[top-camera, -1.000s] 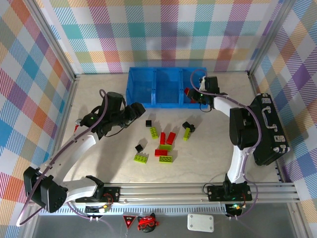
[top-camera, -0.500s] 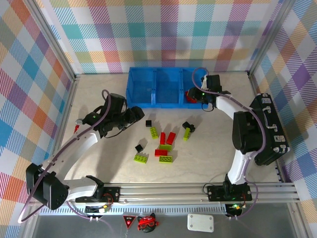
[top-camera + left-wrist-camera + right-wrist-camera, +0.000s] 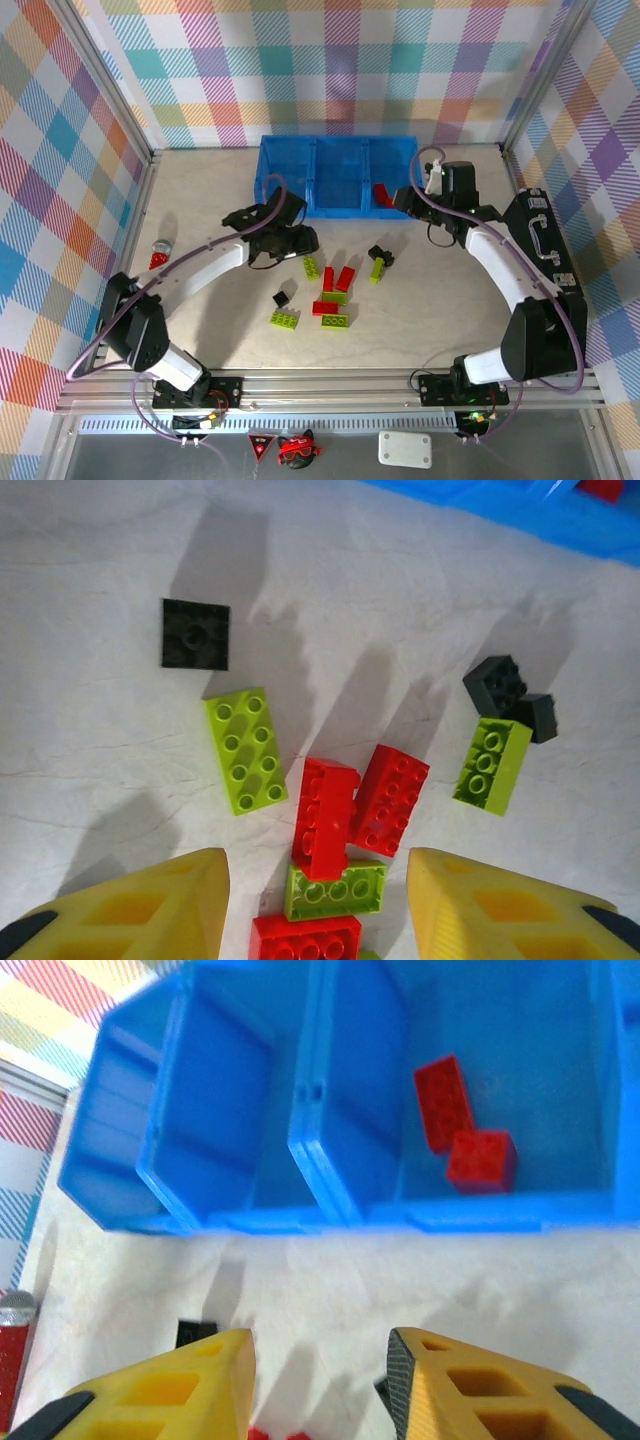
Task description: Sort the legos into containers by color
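The left gripper (image 3: 296,238) hangs over the loose legos (image 3: 330,292) mid-table. Its fingers (image 3: 150,910) stand moderately apart and clamp nothing — a red brick (image 3: 325,818) and a lime brick (image 3: 335,890) lie on the table below the gap. The right gripper (image 3: 402,199), jaws parted and empty, sits just off the front lip of the blue bin (image 3: 335,211) at 12 o'clock. Two red bricks (image 3: 482,1157) rest in the bin's right compartment. Bare table lies toward 6 o'clock — a black case (image 3: 545,250) lines the 3 o'clock edge.
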